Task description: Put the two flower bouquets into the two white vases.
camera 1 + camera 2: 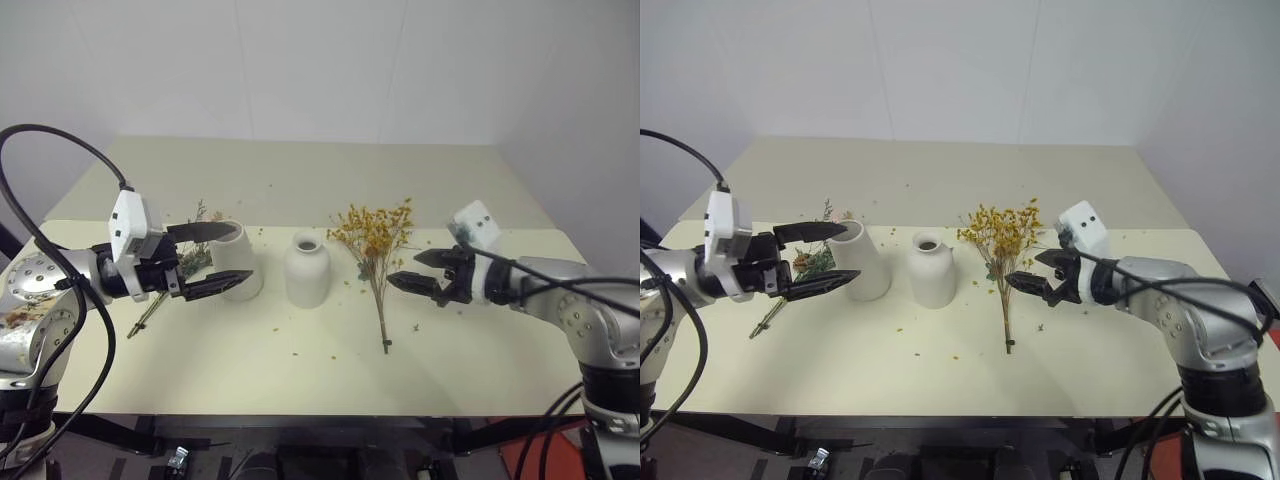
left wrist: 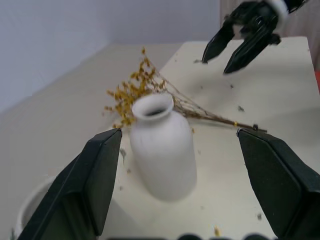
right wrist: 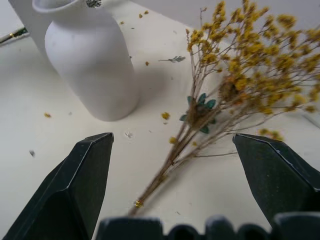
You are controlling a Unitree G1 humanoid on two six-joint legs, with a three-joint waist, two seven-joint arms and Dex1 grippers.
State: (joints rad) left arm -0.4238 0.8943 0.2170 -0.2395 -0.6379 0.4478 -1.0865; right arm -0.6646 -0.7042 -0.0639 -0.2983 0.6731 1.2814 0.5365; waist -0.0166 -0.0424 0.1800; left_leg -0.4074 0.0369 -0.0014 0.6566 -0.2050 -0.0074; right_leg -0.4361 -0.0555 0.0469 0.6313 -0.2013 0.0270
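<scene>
Right wrist view — right claw (image 3: 167, 175) released over yellow bouquet (image 3: 240, 65); left claw (image 1: 218, 258) released.

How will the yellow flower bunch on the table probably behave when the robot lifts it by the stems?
The yellow bouquet probably weighs little: thin stems, tiny dry blooms. The bushy head may droop or sway, since the stems look slender. It likely sheds; loose yellow bits already dot the table around it.
</scene>
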